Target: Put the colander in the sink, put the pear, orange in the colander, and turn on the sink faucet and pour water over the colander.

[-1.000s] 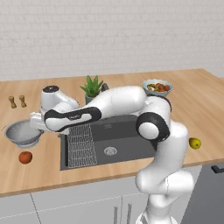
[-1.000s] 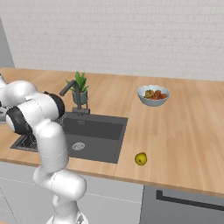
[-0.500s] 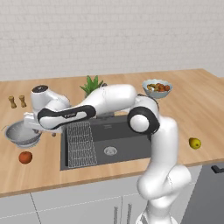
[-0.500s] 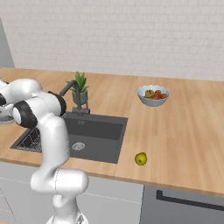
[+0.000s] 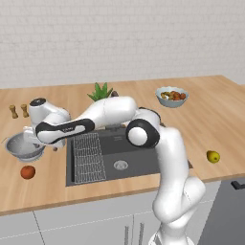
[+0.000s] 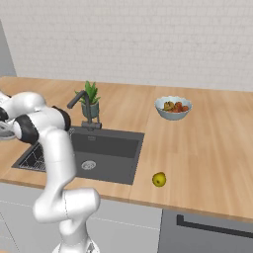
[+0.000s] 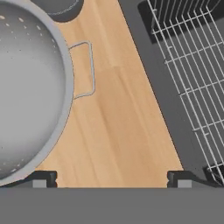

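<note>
At left of the hand view, the colander (image 7: 26, 92) is sitting on the worktop (image 7: 122, 127) beside the sink (image 7: 175, 87). The pincer (image 7: 111, 178) is hovering released and empty, its tips straddling bare wood. It should be shifting over the wire handle (image 7: 85, 70) (or the rim) before closing, I judge.

Base views flanking sink (image 5: 119, 158); hand view overhead.

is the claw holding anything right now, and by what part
Nothing is held. The claw is open above the counter, beside the colander and its handle.
</note>
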Tool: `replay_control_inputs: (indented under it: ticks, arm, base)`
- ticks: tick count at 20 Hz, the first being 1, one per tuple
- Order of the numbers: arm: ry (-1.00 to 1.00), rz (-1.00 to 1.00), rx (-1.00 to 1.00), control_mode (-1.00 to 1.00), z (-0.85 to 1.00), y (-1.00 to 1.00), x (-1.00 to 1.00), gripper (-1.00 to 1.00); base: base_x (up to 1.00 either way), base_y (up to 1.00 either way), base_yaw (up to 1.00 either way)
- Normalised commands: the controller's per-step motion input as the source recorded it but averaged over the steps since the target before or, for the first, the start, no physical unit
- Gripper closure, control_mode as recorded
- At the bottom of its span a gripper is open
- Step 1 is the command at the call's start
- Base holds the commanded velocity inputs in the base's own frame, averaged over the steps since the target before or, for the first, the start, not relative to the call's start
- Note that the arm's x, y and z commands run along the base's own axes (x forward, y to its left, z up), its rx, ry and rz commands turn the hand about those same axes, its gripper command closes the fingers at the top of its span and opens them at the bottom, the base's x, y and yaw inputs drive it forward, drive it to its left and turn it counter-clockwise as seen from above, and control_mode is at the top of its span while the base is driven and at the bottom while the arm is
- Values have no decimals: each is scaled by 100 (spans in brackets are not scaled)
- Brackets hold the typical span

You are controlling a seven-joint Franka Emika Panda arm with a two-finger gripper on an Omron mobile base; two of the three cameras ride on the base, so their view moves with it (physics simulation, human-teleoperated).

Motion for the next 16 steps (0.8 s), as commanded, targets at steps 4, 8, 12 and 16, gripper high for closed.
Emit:
replay_control_inputs:
  ticks: [4,8,12,16]
  arm:
    - [0,-1,0,-100,-25,12,27,-100]
    - [-1,-1,0,-100,-17,7,28,-100]
    - [-2,-1,0,-100,-20,11,32,-100]
    - [-2,-1,0,-100,-16,13,29,-100]
  base:
    - [0,0,0]
    - [0,0,0]
    - [0,0,0]
    - [0,0,0]
